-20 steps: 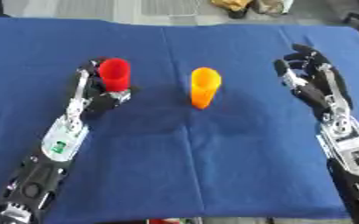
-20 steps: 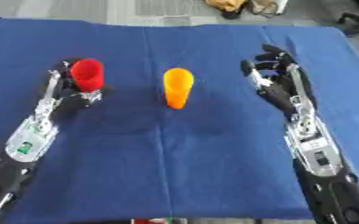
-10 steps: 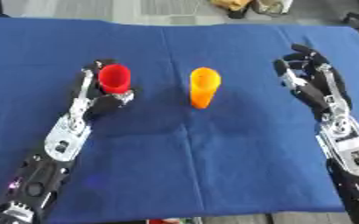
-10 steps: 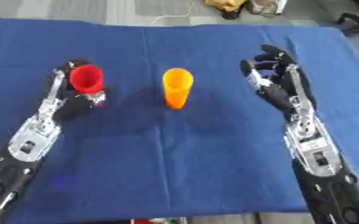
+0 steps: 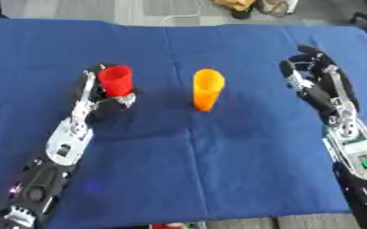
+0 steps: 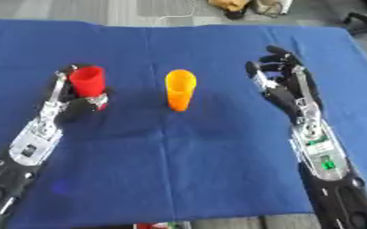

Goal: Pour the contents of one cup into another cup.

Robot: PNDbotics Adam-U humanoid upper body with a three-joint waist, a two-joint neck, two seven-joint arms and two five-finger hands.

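Left eye view: our left hand (image 5: 108, 96) is wrapped round the red cup (image 5: 116, 80), mouth up so nothing spills. Orange cup (image 5: 207, 89) stands to its right on the desk (image 5: 218, 152), probably the receiver. Our right hand (image 5: 316, 80) idles beyond it, fingers relaxed.

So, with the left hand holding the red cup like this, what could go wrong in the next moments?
The left hand grips the red cup round its side, but it may slip or tip when lifted. The orange cup stands free with a narrow base and nothing steadying it; the right hand hovers open, apart from it. A bump from the red cup could topple it, or the pour could miss.
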